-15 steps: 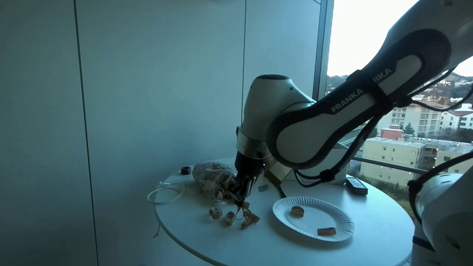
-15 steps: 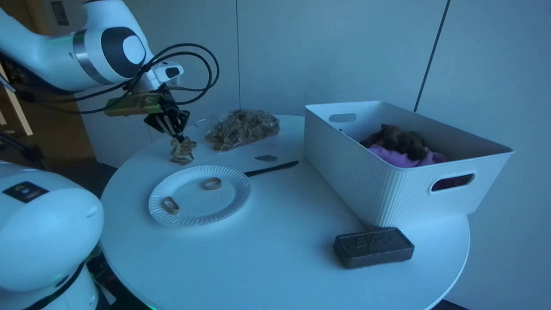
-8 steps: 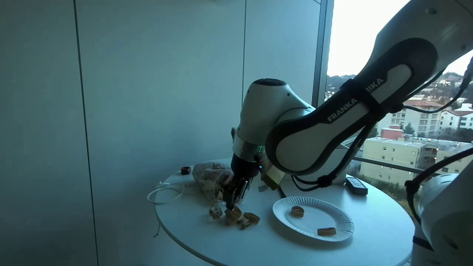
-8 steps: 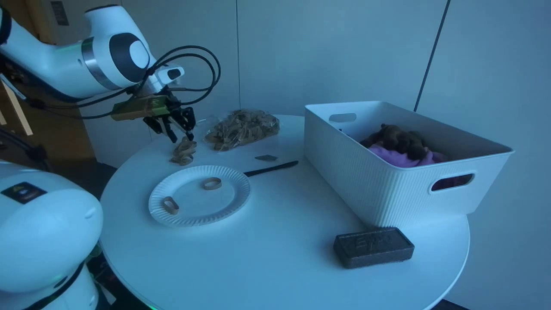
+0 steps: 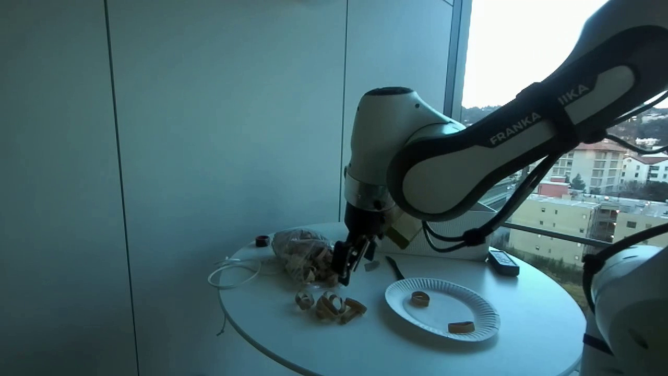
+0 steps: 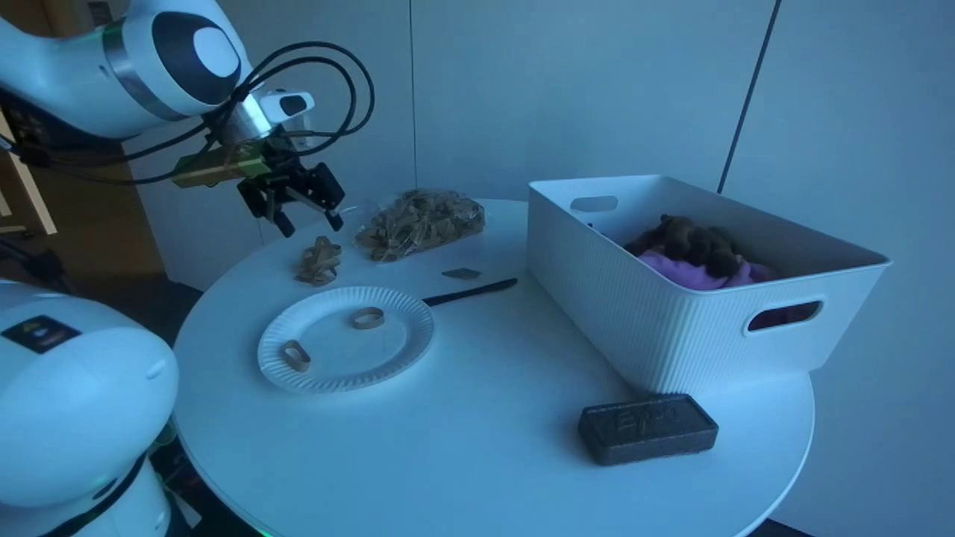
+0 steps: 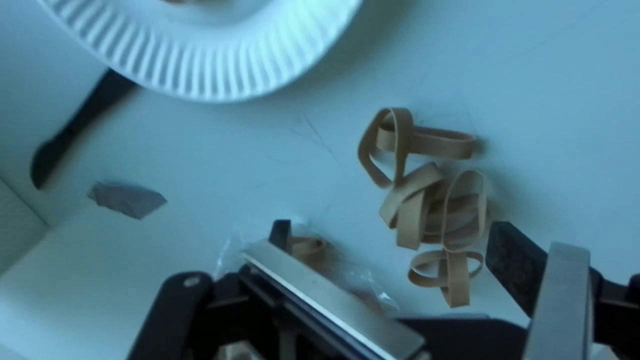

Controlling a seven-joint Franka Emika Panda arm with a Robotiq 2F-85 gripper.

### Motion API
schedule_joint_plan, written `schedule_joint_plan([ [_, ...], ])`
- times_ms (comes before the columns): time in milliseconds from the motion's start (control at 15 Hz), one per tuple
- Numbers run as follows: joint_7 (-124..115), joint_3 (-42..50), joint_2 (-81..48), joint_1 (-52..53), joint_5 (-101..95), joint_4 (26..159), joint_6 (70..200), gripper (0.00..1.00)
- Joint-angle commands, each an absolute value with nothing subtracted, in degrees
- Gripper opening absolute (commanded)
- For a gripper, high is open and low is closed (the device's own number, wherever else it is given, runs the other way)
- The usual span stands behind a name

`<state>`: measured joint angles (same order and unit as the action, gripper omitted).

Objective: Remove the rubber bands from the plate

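Wrist view: the black end effector (image 7: 391, 240), spread and empty, just rose off heaped tan rubber bands (image 7: 411, 220); in both exterior views, two tan rubber loops (image 5: 461, 328) await removal from the white paper plate (image 5: 442, 309).

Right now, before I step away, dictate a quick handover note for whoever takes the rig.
Gripper: open, holding nothing, raised above the table near a loose pile of rubber bands.
Job's things: a rubber band and a second band lie apart on the paper plate.
Done: the loose pile sits off the plate; whether those bands came from it, I can't tell.
Left: lift both remaining bands off the plate.
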<state>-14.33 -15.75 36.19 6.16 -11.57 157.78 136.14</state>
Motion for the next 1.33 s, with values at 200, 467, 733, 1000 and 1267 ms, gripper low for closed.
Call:
schedule_joint_plan([
  [200, -16.49, -9.06, 44.01, 3.66, -4.21, 157.75, 116.10, 1.00],
  [467, -17.35, -5.23, 44.95, 0.61, -0.79, 157.80, 111.42, 1.00],
  [733, -17.07, -2.32, 41.21, -3.51, -1.16, 157.94, 115.90, 1.00],
  [1000, -16.00, -0.21, 36.71, -6.26, -1.55, 158.19, 120.67, 1.00],
  [1267, -16.12, 0.42, 31.43, -6.77, -1.19, 158.36, 124.90, 1.00],
])
